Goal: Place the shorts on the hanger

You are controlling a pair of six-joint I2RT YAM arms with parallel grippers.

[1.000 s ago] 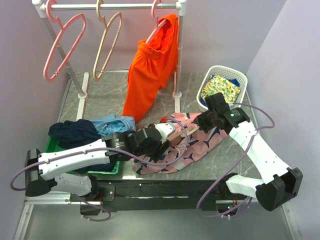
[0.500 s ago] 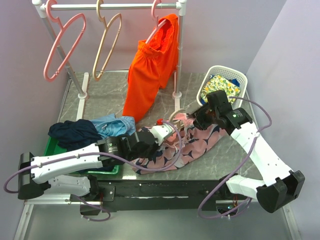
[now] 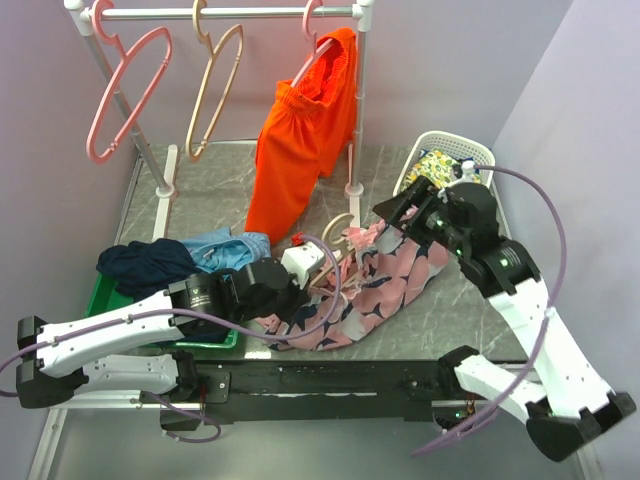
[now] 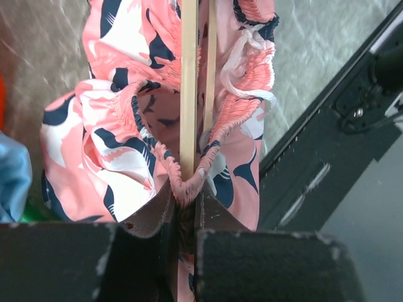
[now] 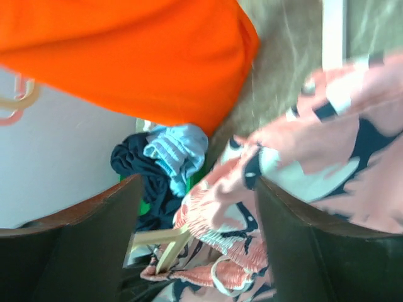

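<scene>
Left jaws: nipped shut on the gathered, ruffled waistband of the soft pink leaf-print shorts [image 4: 126, 138], crumpled on the grey marbled surface [image 3: 450, 315]. Slim beige hanger [image 4: 188, 94], straight bars inside that waistband. Right jaws: spread wide, gripping nothing, above the shorts' right end.

The grey marbled table [image 3: 215, 195] carries pink patterned shorts [image 3: 395, 280] near the middle, a green tray [image 3: 103, 291] at near left, a white basket [image 3: 482, 152] at far right, and a white rack's feet [image 3: 167, 172] at the far side.

Orange shorts [image 3: 300, 160] hang on the rack [image 3: 270, 13] beside a white basket [image 3: 445, 136].
</scene>
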